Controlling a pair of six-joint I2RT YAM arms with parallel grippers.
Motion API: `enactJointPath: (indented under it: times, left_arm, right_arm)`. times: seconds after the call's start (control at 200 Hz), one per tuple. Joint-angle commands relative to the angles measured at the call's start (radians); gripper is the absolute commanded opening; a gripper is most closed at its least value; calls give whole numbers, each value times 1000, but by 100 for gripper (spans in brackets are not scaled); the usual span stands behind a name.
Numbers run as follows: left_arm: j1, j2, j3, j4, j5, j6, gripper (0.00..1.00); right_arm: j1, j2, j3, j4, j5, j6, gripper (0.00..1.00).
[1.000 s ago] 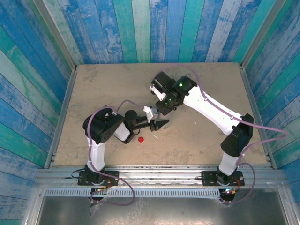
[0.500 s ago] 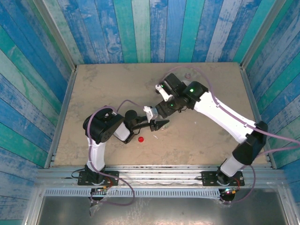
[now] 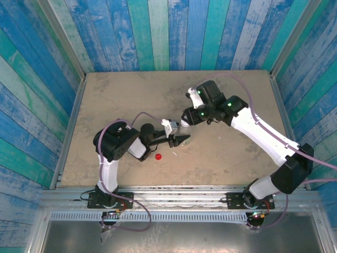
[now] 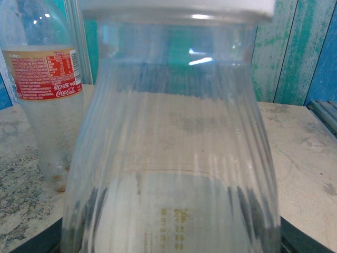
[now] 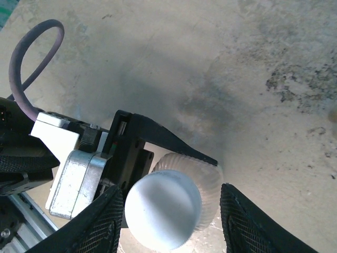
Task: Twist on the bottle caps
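My left gripper (image 3: 178,139) is shut on a clear ribbed bottle (image 4: 174,158) and holds it upright, low over the table. A white cap (image 5: 163,211) sits on its neck; the same white cap (image 4: 179,5) shows at the top edge of the left wrist view. My right gripper (image 5: 171,221) hangs open just above, one mesh-padded finger (image 5: 105,224) on each side of the cap. A gap shows at the right finger. The red cap (image 3: 158,156) lies on the table near the left arm. The red-label bottle (image 4: 45,79) stands uncapped beyond the held one.
The tan table (image 3: 121,100) is walled by blue-green planks (image 3: 158,31) on three sides. A tiny white scrap (image 3: 172,155) lies next to the red cap. The left gripper's black fingers (image 5: 174,142) and metal wrist (image 5: 73,179) sit right under my right gripper.
The right arm has swung its elbow out to the right while its gripper stayed over the bottle top. The left arm and its bottle have not moved.
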Motion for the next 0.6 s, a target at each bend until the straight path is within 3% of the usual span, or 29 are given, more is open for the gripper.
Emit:
enactJointPath:
  times: [0.0, 0.27, 0.356, 0.451, 0.596]
  left_arm:
    - [-9, 35, -2, -106, 15, 5, 61]
    - [-9, 34, -1, -110, 15, 6, 61]
    - [-9, 35, 1, -107, 16, 5, 61]
    - [-10, 37, 3, -107, 19, 5, 60]
    - [-10, 35, 1, -108, 17, 6, 61]
  right_arm:
    - [-4, 16, -22, 20, -40, 6, 50]
    - [-22, 2, -86, 19, -17, 12, 39]
    - [-23, 1, -91, 19, -15, 16, 40]
    - [-22, -3, -85, 19, -21, 19, 49]
    - [-22, -28, -65, 29, -23, 29, 49]
